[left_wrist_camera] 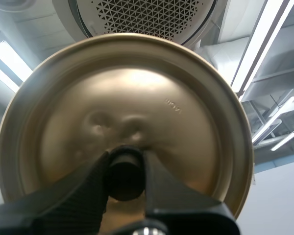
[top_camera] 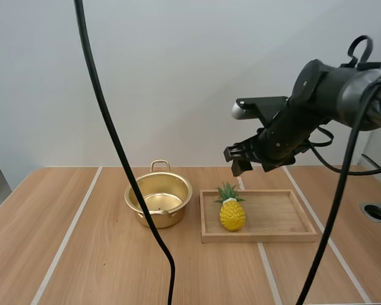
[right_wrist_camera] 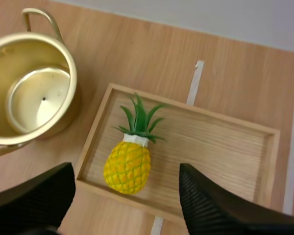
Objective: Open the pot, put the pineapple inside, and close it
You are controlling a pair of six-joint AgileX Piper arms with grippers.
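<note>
A gold pot [top_camera: 159, 199] stands open and empty on the table, left of a wooden tray [top_camera: 286, 219]. A yellow pineapple [top_camera: 231, 211] with green leaves lies at the tray's left end. My right gripper [top_camera: 240, 159] hangs open well above the tray; in the right wrist view its fingers [right_wrist_camera: 210, 205] stand wide apart over the pineapple [right_wrist_camera: 129, 164], with the pot [right_wrist_camera: 32, 93] beside the tray [right_wrist_camera: 225, 147]. My left gripper [left_wrist_camera: 125, 178] is shut on the black knob [left_wrist_camera: 125, 171] of the gold lid [left_wrist_camera: 186, 112], held up with its top face toward the camera.
A round cable hole [top_camera: 376, 212] sits in the table at the far right. Pale strips run across the wooden tabletop [top_camera: 63, 241]. Bare table lies left of the pot and in front of the tray.
</note>
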